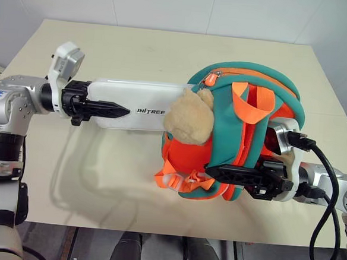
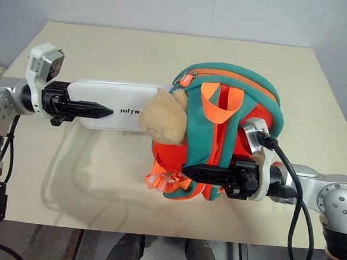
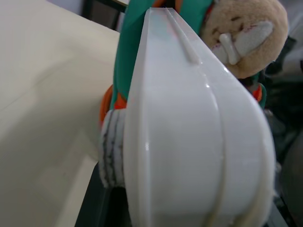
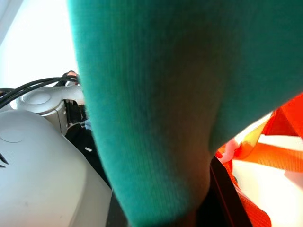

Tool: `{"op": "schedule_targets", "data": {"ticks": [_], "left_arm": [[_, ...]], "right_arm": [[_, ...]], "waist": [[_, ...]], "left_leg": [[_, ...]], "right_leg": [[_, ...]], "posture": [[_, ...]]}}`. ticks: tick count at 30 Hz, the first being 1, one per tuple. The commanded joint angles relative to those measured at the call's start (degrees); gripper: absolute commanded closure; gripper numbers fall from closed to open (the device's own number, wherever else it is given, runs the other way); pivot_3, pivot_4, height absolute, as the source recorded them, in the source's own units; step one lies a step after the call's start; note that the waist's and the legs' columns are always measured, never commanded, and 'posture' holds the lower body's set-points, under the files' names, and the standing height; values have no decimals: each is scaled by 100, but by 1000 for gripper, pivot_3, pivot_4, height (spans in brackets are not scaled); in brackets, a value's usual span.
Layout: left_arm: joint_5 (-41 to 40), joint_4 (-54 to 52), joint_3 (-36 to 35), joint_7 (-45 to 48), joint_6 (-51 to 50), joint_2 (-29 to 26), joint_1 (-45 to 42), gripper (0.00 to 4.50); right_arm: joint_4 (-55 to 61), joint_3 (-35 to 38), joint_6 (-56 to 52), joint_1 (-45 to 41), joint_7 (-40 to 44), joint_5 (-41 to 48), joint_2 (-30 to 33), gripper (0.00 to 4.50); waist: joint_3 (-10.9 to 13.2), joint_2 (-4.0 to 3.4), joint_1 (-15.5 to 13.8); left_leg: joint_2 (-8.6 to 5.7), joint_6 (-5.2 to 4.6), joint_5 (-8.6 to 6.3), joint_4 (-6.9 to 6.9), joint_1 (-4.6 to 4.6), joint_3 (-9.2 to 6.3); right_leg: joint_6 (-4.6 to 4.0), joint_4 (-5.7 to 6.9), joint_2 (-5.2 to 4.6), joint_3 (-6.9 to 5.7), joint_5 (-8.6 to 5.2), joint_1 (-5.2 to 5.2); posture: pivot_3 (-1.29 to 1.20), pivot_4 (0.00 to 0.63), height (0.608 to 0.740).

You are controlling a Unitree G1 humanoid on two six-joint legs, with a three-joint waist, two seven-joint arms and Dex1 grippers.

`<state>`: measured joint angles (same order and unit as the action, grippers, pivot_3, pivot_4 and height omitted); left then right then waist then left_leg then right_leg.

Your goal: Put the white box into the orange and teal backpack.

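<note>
The right gripper (image 1: 233,171) is clamping its jaws on the orange and teal backpack (image 1: 244,141) above the bench (image 1: 167,52), steadying its mouth while the left gripper (image 1: 106,108), jaws gripping the white box (image 1: 133,103), is feeding it in

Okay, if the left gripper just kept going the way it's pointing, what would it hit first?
Probably the tan plush toy on the orange and teal backpack. The left gripper holds the white box, whose far end already sits behind that toy.
</note>
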<state>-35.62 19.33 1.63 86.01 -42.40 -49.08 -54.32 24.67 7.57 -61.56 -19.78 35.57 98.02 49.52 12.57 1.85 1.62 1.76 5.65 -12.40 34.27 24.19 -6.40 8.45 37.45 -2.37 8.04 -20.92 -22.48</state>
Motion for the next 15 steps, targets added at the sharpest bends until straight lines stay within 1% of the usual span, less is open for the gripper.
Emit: {"op": "schedule_targets", "data": {"ticks": [1, 7, 9, 11, 12, 15], "left_arm": [[1, 106, 322, 600, 97, 300, -637, 3246], [32, 617, 1216, 649, 656, 794, -1462, 3246], [155, 895, 1546, 649, 949, 960, -1741, 3246], [416, 1284, 1840, 649, 1272, 1294, -2060, 3246], [648, 1515, 1891, 640, 1448, 1572, -2234, 3246], [1060, 1964, 1892, 485, 1769, 2153, -2573, 3246]], "right_arm": [[120, 42, 89, -87, 67, -22, -74, 4368], [103, -15, 106, -160, 71, -125, -191, 4368], [108, -31, 105, -166, 83, -157, -228, 4368], [107, -48, 103, -185, 88, -202, -276, 4368], [110, -55, 112, -192, 88, -228, -307, 4368], [147, -65, 145, -190, 52, -282, -391, 4368]], "waist": [[0, 0, -5], [0, 0, 31], [0, 0, 32], [0, 0, 14], [0, 0, 9], [1, 2, -10]], "left_leg": [[0, 0, 0, 2, 2, -2], [0, 0, 0, 4, 3, -2], [1, -1, 0, 4, 3, -2], [1, -1, 0, 5, 3, -3], [0, -1, 0, 9, 3, -3], [-3, -2, -1, 21, 8, -4]], "right_leg": [[0, 0, 0, -1, 0, 0], [0, 3, 2, 0, 0, -2], [0, 6, 5, 0, 0, -5], [0, 8, 5, 0, 0, -4], [1, 8, 5, 0, -1, -3], [2, 9, 5, -1, 0, 0]], "posture": [[0, 150, 740], [0, 150, 740], [0, 150, 740], [0, 150, 740], [0, 150, 740], [0, 150, 740]]}}
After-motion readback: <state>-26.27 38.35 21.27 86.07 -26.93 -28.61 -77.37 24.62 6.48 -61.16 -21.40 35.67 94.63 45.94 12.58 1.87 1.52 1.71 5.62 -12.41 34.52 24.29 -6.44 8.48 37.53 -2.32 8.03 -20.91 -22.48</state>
